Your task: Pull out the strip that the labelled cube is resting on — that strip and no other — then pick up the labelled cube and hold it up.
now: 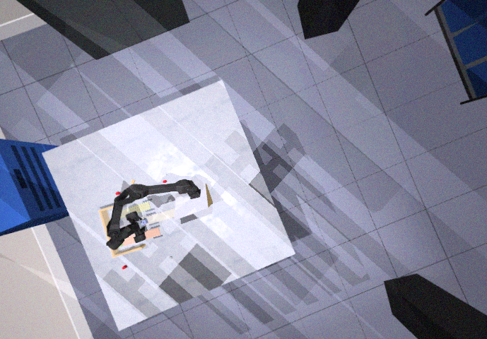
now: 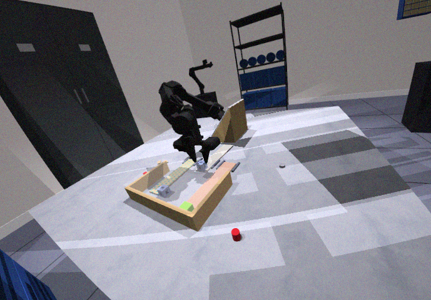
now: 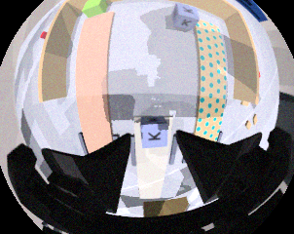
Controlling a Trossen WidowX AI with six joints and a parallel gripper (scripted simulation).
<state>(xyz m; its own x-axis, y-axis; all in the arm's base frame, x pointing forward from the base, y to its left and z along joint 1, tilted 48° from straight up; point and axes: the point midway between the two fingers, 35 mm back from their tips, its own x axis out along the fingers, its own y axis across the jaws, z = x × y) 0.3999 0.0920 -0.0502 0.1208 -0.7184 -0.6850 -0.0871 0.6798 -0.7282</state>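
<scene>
Partly open, the black gripper [image 1: 139,226] [image 2: 200,162] [image 3: 154,136] straddles the pale-blue K-marked cube [image 1: 143,222] [image 2: 201,163] [image 3: 154,136].
Beneath the cube, the flat cream strip [image 1: 164,215] [image 2: 221,155] [image 3: 152,180] points lengthwise toward the brown wedge-shaped block [image 1: 209,195] [image 2: 237,122] [image 3: 164,207].

Pale blue cube [image 1: 143,222] [image 2: 201,165] [image 3: 154,136], dark K on its top face (upright in wrist view), sitting flat at one end of the strip; plain cream strip [image 1: 165,215] [image 2: 223,154] [image 3: 151,180], long, narrow, lying flat
</scene>
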